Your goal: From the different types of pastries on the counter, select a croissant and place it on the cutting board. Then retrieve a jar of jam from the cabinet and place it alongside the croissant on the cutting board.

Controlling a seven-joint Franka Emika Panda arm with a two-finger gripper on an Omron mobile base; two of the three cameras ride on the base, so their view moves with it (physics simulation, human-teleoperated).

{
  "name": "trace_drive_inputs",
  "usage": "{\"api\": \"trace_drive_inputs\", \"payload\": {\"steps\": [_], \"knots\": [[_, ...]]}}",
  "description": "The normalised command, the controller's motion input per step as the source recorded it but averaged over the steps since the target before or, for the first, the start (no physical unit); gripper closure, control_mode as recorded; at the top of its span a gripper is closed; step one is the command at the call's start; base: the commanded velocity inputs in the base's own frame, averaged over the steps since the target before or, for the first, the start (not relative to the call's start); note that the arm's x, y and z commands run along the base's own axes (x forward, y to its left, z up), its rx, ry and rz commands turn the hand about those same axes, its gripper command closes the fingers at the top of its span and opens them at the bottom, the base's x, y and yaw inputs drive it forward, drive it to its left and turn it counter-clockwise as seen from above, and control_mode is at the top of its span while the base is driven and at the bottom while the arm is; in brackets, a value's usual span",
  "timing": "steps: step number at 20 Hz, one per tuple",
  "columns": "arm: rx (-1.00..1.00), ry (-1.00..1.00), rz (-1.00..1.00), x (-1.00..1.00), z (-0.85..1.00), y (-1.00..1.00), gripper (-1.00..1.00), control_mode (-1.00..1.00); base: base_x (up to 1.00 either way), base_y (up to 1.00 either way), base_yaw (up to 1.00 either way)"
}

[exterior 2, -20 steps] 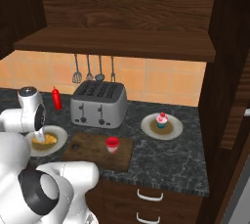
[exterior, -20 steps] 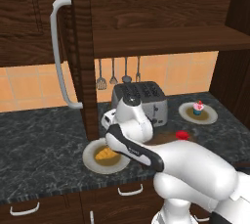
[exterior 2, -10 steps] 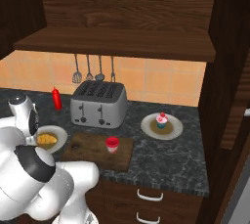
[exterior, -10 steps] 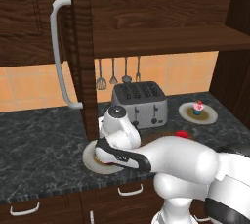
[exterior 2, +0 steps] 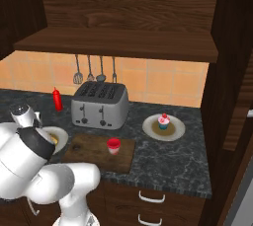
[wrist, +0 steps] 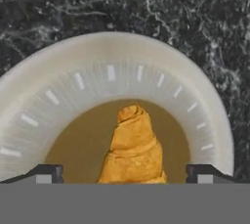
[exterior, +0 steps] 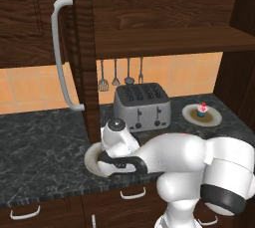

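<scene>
Beside croissant (wrist: 133, 145): toaster (exterior 2: 100, 105), board (exterior 2: 99, 151)

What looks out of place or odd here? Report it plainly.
One oddity: a small red-lidded jar already stands on the cutting board while the croissant still lies on its plate. The open gripper straddles the croissant. The cupcake sits upright on its own plate; nothing looks spilled, tipped or damaged.
</scene>
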Motion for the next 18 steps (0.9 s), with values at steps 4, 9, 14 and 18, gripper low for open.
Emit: {"api": "trace_drive_inputs", "payload": {"steps": [4,9,14,18], "knots": [[0.00,0.00,-0.08,0.27,-0.36,0.00,1.00,-1.00,0.00,0.00,0.00],[0.03,0.02,-0.07,0.28,-0.24,0.00,1.00,-1.00,0.00,0.00,0.00],[0.06,0.12,-0.07,0.09,-0.13,0.00,1.00,-1.00,0.00,0.00,0.00],[0.04,0.09,-0.10,0.00,0.00,0.00,1.00,-1.00,0.00,0.00,0.00]]}}
